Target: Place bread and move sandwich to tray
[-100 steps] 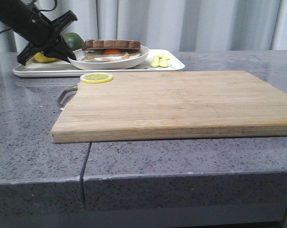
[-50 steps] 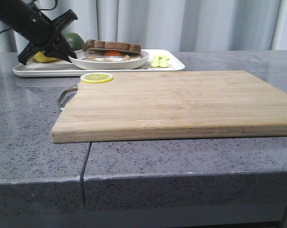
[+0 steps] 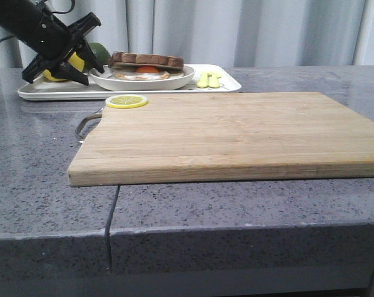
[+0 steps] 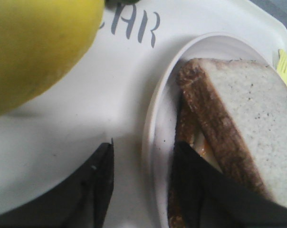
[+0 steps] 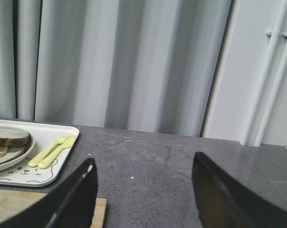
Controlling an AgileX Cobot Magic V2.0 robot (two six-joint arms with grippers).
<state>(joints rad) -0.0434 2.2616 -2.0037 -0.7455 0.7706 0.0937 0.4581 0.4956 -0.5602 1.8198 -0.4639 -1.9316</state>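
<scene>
The brown-crusted egg sandwich point(image 4: 229, 137) is being cropped by the frame, one finger of the partly open black left gripper point(image 4: 148, 185) being seen inside its round white dish point(image 4: 155, 128).

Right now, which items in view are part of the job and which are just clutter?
Job items:
sandwich in its white dish
top bread slice
tray
left claw, open beside the dish

Just lying about:
cutting board
lemon slice
lemon
avocado
yellow fork and knife
</scene>
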